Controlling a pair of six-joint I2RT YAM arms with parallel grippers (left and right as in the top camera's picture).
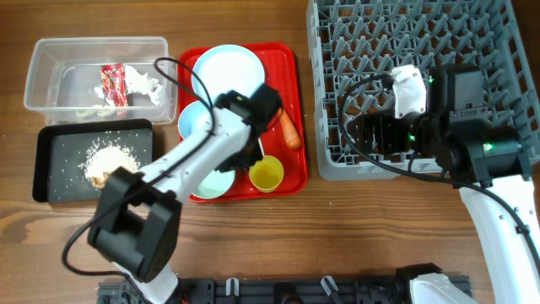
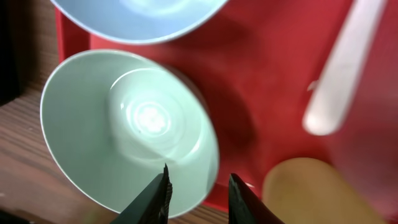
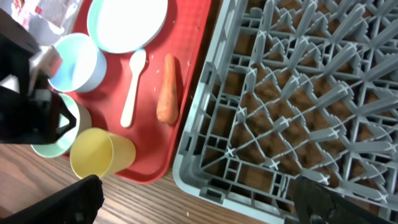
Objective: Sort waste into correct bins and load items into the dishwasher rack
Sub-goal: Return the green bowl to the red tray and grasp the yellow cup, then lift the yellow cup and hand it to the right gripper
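Observation:
My left gripper [image 2: 199, 193] is open low over the red tray. One finger is over the near pale blue bowl [image 2: 124, 124] and the other is outside its rim. The yellow cup [image 2: 311, 193] lies beside it and the white spoon [image 2: 348, 68] lies beyond. In the overhead view the plate [image 1: 226, 67], second bowl [image 1: 194, 118], cup [image 1: 267, 174] and carrot [image 1: 290, 128] sit on the tray; my arm hides the spoon. My right gripper [image 3: 199, 199] is wide open and empty over the front left corner of the grey rack [image 1: 489, 25]. The napkin [image 1: 143, 84] and wrapper [image 1: 113, 84] lie in the clear tub [image 1: 51, 59].
The black tray [image 1: 51, 169] holds rice [image 1: 110, 156] and scraps, left of the red serving tray [image 1: 287, 59]. The rack holds no dishes. Bare wood runs along the front edge of the table.

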